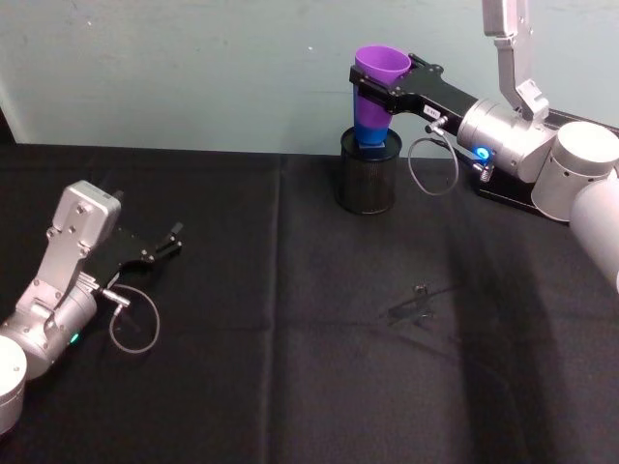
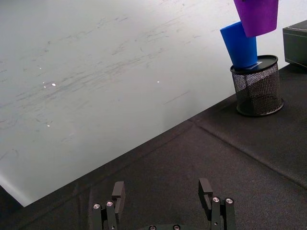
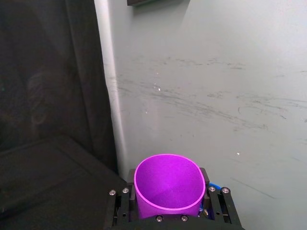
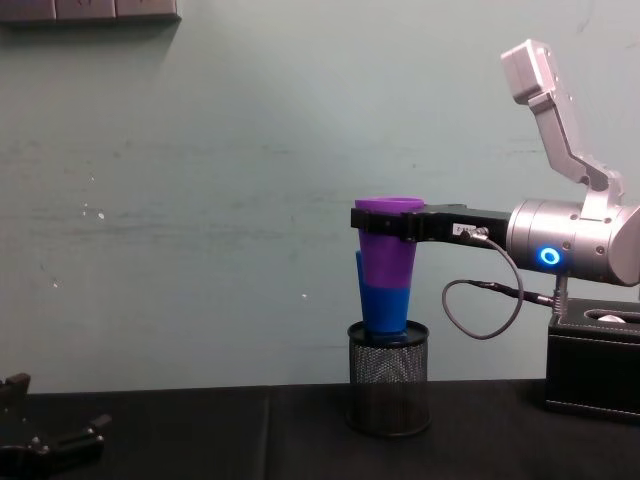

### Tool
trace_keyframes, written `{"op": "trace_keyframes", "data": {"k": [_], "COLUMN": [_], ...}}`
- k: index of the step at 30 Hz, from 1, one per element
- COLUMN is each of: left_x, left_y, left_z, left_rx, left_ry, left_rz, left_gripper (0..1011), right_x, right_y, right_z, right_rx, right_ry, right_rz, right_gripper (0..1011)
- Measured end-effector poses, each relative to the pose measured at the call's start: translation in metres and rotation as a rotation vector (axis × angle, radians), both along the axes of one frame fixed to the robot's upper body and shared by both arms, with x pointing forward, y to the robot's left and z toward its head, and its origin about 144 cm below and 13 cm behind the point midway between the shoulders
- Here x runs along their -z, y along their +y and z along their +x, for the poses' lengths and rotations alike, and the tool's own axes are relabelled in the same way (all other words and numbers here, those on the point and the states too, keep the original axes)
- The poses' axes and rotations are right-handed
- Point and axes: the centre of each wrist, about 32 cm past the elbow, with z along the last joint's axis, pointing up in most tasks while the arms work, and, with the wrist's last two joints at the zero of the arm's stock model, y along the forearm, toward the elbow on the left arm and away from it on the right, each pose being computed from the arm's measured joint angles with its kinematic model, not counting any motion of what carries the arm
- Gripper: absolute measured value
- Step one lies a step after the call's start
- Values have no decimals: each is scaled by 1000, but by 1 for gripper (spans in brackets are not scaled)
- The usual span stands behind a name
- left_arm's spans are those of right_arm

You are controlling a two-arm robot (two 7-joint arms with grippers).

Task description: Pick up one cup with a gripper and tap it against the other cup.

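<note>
**Purple cup held at the blue cup's rim, contact not certain**

The right gripper reaches in from the right at the back of the worktop. Its jaws are clamped on the purple cup just under the rim, one on each side. The cup is held in the air, mouth up and its long axis close to upright.

The blue cup stands mouth up on the upturned black wire-mesh pen holder. The chest view has the purple cup's lower half overlapping the blue cup's upper part. In the left wrist view its base sits right at the blue rim. The two are touching or just beside each other, and I cannot tell which.

From the jaws, the blue cup lies directly below and slightly to one side of the held cup. I judge that any tap now needs only a small sideways nudge, not a lift or a reach. Too firm a push could tip the blue cup or shift the holder.

The left gripper hovers low over the worktop at the left, well apart from both cups, its jaws spread wide and holding nothing.
</note>
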Motion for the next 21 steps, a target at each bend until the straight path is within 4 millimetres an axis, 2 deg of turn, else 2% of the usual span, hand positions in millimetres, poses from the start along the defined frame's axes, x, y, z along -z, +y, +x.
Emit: {"op": "trace_keyframes", "data": {"k": [21], "left_x": [0], "left_y": [0], "left_z": [0], "left_rx": [0], "left_ry": [0], "left_rz": [0], "left_gripper": [1005], "right_x": [0], "right_y": [0], "right_z": [0], "right_rx": [0], "right_ry": [0], "right_rz": [0], "right_gripper": [732]}}
